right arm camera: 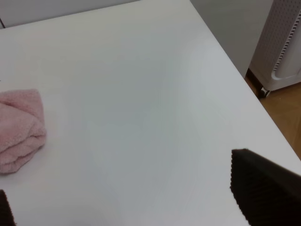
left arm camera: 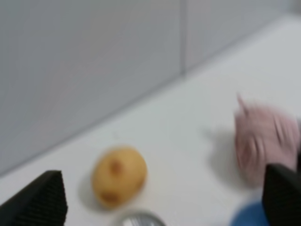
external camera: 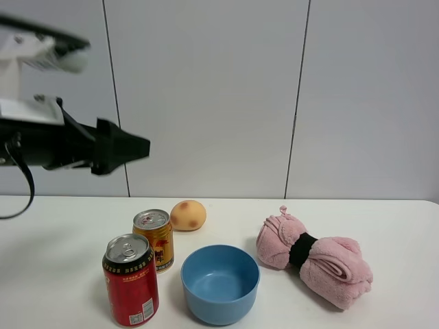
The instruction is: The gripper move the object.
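The red can (external camera: 130,281) with yellow characters and a silver lid stands upright at the front left of the table. My left gripper (external camera: 127,147) hangs high above the table's left side, well above the can and apart from it. In the blurred left wrist view the left gripper (left arm camera: 162,172) is open and empty, with both black fingertips (left arm camera: 42,200) at the picture's lower corners. A silver can lid (left arm camera: 138,219) shows at that view's edge; I cannot tell which can it belongs to. My right gripper (right arm camera: 117,176) is open and empty over bare table, and is out of the exterior view.
A shorter gold can (external camera: 155,238) stands just behind the red can. A yellowish potato (external camera: 188,214) lies behind it. A blue bowl (external camera: 219,282) sits right of the red can. A pink rolled towel (external camera: 312,255) lies at the right. The table's edge (right arm camera: 244,89) borders a white appliance (right arm camera: 284,42).
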Available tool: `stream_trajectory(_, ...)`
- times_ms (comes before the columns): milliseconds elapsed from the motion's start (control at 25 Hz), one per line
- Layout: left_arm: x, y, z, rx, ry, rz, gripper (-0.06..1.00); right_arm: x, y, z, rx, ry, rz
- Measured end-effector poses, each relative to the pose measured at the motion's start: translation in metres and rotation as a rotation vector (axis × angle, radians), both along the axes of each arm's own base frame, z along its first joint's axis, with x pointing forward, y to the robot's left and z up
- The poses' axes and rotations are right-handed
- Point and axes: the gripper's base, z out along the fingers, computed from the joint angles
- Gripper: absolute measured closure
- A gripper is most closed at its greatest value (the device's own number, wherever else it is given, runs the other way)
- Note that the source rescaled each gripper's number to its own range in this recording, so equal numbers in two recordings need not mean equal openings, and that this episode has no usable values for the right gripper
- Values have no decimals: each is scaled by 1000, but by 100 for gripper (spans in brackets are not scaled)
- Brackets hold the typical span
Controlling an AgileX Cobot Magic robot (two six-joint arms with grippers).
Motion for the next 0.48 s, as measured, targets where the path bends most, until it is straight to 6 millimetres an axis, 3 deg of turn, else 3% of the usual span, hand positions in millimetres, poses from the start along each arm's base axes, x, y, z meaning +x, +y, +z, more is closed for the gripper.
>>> stream_trajectory(200,-15,23,33,-188,37,204,41,0,0,0,0,0,0)
stream_trajectory(480,-39,39,79,88,160,249,41,0,0,0,0,0,0)
